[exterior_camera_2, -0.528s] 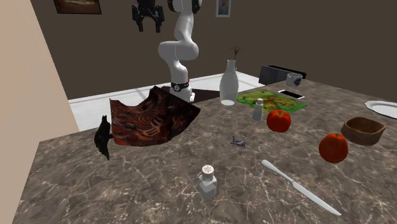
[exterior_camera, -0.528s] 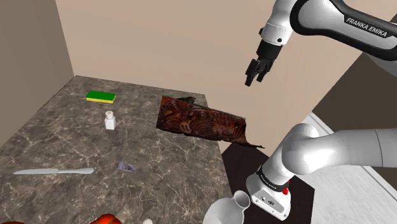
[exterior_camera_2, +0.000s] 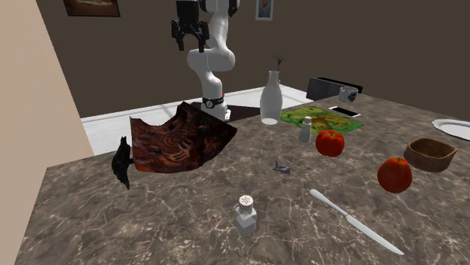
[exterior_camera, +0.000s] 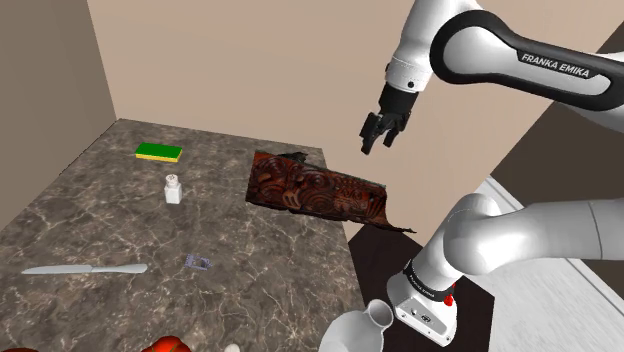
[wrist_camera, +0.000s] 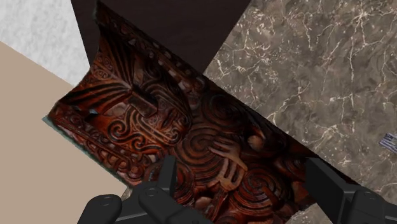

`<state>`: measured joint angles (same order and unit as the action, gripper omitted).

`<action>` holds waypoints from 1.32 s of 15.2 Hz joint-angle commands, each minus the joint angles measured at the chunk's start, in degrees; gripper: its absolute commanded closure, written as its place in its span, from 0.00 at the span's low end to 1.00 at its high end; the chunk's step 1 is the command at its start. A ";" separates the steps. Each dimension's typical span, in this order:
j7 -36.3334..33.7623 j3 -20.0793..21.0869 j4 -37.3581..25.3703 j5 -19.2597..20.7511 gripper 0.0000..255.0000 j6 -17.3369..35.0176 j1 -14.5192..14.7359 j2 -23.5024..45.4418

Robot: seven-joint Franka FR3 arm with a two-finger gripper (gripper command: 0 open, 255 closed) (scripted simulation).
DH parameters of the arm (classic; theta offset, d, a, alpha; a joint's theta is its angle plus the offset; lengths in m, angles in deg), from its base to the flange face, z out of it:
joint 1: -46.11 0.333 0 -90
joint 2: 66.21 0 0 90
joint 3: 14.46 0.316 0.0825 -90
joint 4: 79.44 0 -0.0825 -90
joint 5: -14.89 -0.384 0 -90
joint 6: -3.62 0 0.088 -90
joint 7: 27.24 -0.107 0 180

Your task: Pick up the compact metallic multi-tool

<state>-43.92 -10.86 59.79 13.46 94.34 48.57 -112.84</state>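
The multi-tool [exterior_camera: 197, 262] is a small grey-blue metal piece lying flat on the dark marble counter [exterior_camera: 90, 220]; it also appears as the multi-tool [exterior_camera_2: 282, 168] and the multi-tool [wrist_camera: 389, 142]. My gripper [exterior_camera: 372, 140] hangs high in the air above the far end of a carved red-brown panel [exterior_camera: 315, 190], well away from the tool. The gripper [exterior_camera_2: 188, 41] points downward. In the wrist view the gripper [wrist_camera: 245, 191] is open, its fingers [wrist_camera: 167, 178] apart over the carved panel [wrist_camera: 191, 140], with nothing between them.
A shaker [exterior_camera: 173, 188] and a green-yellow sponge [exterior_camera: 159, 152] sit beyond the tool, and a pale knife [exterior_camera: 85, 269] lies beside it. A white vase [exterior_camera_2: 270, 98], two red apples [exterior_camera_2: 330, 142], a bowl [exterior_camera_2: 429, 154] and a small black figure [exterior_camera_2: 121, 162] stand around the counter.
The gripper has moved down and towards the shoulder view's left, closer to the carved panel. Nothing on the counter has shifted.
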 commanded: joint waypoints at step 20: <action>-33.68 24.52 -1.12 -7.95 0.00 31.24 1.17 30.54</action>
<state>-75.41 12.35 58.95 5.37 124.05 49.62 -83.97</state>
